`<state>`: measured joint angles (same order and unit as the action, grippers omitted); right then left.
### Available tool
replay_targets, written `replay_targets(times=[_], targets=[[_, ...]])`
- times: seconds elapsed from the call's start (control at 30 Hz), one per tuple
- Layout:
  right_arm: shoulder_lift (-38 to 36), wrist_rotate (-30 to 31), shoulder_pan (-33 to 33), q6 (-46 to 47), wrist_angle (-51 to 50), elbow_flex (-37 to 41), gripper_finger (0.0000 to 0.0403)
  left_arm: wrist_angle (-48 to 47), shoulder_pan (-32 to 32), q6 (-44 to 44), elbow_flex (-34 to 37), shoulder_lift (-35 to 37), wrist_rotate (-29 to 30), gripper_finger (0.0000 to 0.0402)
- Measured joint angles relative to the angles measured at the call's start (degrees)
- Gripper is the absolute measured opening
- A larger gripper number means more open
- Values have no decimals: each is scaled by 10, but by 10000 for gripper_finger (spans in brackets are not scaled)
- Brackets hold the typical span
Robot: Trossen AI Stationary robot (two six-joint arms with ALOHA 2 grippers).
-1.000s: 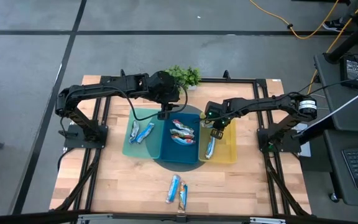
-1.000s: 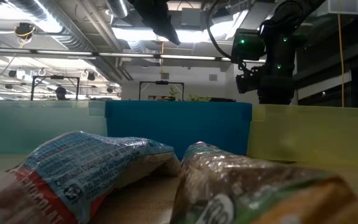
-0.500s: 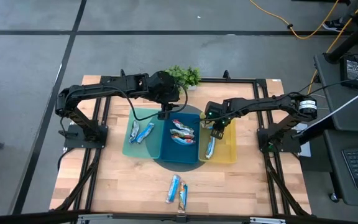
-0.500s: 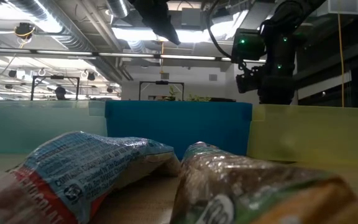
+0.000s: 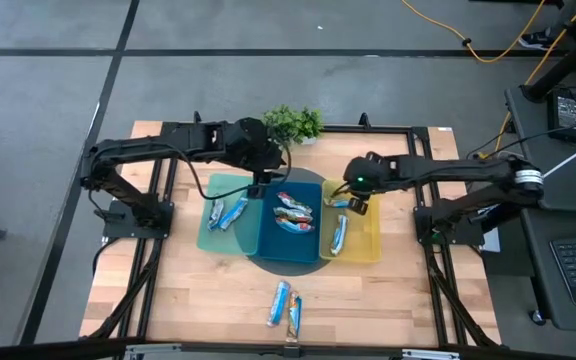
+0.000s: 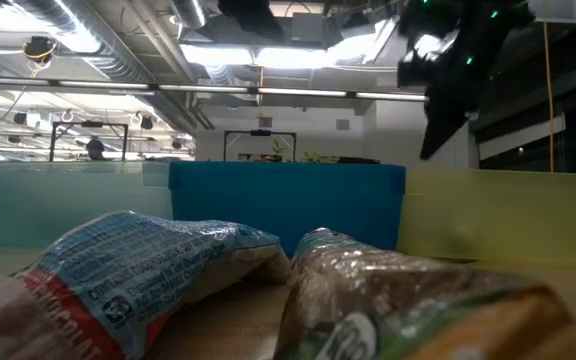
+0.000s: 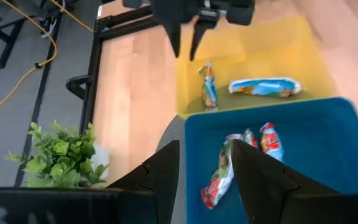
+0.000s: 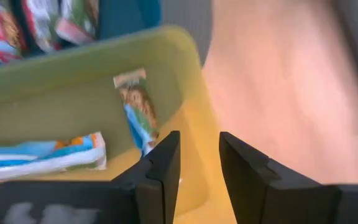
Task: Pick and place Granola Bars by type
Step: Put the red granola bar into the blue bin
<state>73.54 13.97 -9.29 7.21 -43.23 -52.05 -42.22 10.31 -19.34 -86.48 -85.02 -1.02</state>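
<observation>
Yellow bin (image 5: 368, 240) on the right takes 2 bars: one long bar (image 5: 338, 234) lying flat, one short bar (image 5: 340, 202) leaning at the far wall. Over that far end hangs the right gripper (image 5: 356, 203), fingers parted a little and nothing between them, as the right wrist view shows. The left gripper (image 5: 256, 183) sits at the far edge between the teal bin (image 5: 208, 240) and blue bin (image 5: 268, 245), fingers also apart and empty. 3 bars (image 5: 293, 213) lie in the blue bin, 2 bars (image 5: 226, 212) in the teal one. 2 loose bars (image 5: 286, 306) wait on the wood near the front edge, well apart from the bins.

My call: the drop looks done, so the right arm should lift straight clear of the wall before swinging toward the front pair, then come down across a bar's narrow width.

Writing: the low view shows print on the blue wrapper (image 6: 138, 275), but I can't read it.
</observation>
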Motion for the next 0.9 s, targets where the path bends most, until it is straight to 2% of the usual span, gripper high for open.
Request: replay_targets(times=[0.13,0.27,0.43,0.53,0.7,0.9], targets=[[-56,25,18,-31,6,0,115,1,-42,4,0,10,22,139],[-102,24,28,-81,34,0,115,9,-106,23,0,10,67,139],[-143,24,40,-173,95,0,115,32,-186,169,0,6,86,139],[-153,20,44,-230,148,0,115,76,-237,273,0,6,144,139],[-155,-28,44,-273,235,0,115,107,-320,399,0,6,245,138],[-151,-46,47,-263,295,0,115,57,-399,529,0,-15,240,138]])
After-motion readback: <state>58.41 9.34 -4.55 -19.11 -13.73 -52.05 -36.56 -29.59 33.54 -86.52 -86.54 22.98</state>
